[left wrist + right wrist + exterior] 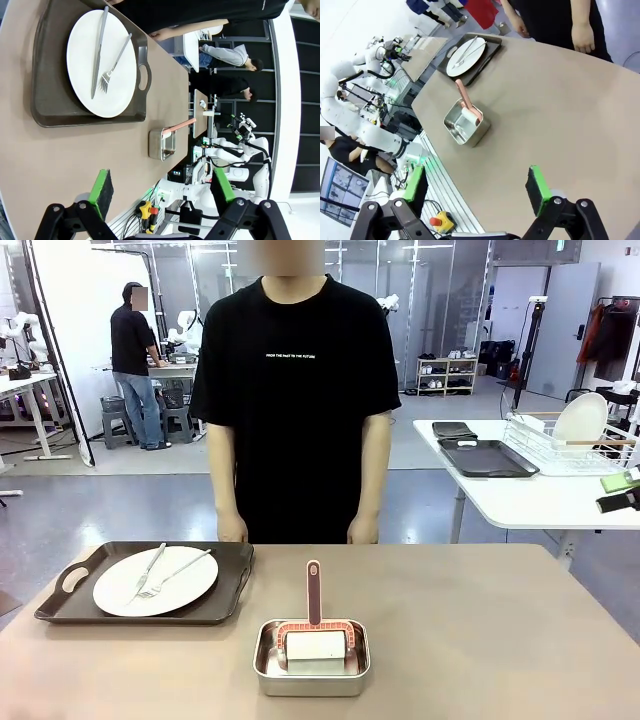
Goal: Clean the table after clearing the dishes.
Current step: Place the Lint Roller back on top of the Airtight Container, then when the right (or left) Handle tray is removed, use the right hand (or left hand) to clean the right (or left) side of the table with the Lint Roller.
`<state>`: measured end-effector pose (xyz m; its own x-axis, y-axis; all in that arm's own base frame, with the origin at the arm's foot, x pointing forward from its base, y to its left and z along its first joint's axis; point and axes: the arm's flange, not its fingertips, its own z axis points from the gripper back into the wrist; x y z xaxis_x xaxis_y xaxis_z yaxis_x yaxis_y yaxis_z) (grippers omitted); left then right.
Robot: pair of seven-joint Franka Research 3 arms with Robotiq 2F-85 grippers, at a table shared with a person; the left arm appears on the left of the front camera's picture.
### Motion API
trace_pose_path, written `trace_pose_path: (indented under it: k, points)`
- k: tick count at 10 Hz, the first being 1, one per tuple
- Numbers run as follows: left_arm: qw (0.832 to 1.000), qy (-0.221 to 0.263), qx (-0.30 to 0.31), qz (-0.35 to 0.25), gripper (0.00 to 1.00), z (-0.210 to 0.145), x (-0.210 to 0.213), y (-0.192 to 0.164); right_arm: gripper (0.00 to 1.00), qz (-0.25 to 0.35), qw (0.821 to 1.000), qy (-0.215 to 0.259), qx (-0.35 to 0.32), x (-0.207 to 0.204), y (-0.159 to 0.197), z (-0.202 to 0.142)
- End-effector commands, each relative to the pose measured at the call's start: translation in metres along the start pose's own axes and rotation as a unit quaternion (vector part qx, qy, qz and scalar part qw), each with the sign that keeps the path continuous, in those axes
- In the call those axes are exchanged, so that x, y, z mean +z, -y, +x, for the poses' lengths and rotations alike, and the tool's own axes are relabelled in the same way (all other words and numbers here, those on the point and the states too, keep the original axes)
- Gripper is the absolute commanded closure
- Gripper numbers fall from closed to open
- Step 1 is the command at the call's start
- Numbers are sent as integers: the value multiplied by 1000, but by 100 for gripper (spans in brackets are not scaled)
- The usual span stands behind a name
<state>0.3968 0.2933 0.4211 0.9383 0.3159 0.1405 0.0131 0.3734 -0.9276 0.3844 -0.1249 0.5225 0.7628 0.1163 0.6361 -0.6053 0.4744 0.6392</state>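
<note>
While the tray (232, 578) with its white plate (118, 596) sits at the left of the table (480, 620), nothing is cleared or wiped; a pink-handled roller (314, 592) rests in the steel pan (266, 668), near middle. The left gripper (161, 187) and right gripper (476, 183) hover over the near side, both spread wide, empty

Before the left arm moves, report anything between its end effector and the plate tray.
Nothing visible does. Only bare beige tabletop lies between the open left end effector and the dark brown rectangular tray holding the round white plate; the small steel pan sits aside.
</note>
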Motion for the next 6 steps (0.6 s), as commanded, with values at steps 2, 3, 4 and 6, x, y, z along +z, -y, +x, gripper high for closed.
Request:
trace_pose_path:
  k: [2, 3, 4, 6]
  points:
    - [1000, 8, -1, -4, 0, -1, 2, 0, 0, 39, 999, 0, 20, 1, -12, -3]
    - [1000, 8, -1, -4, 0, -1, 2, 0, 0, 39, 999, 0, 20, 1, -12, -3]
    - [1000, 8, -1, -4, 0, -1, 2, 0, 0, 39, 999, 0, 20, 1, -12, -3]
    - [1000, 8, -1, -4, 0, -1, 2, 0, 0, 39, 999, 0, 20, 1, -12, -3]
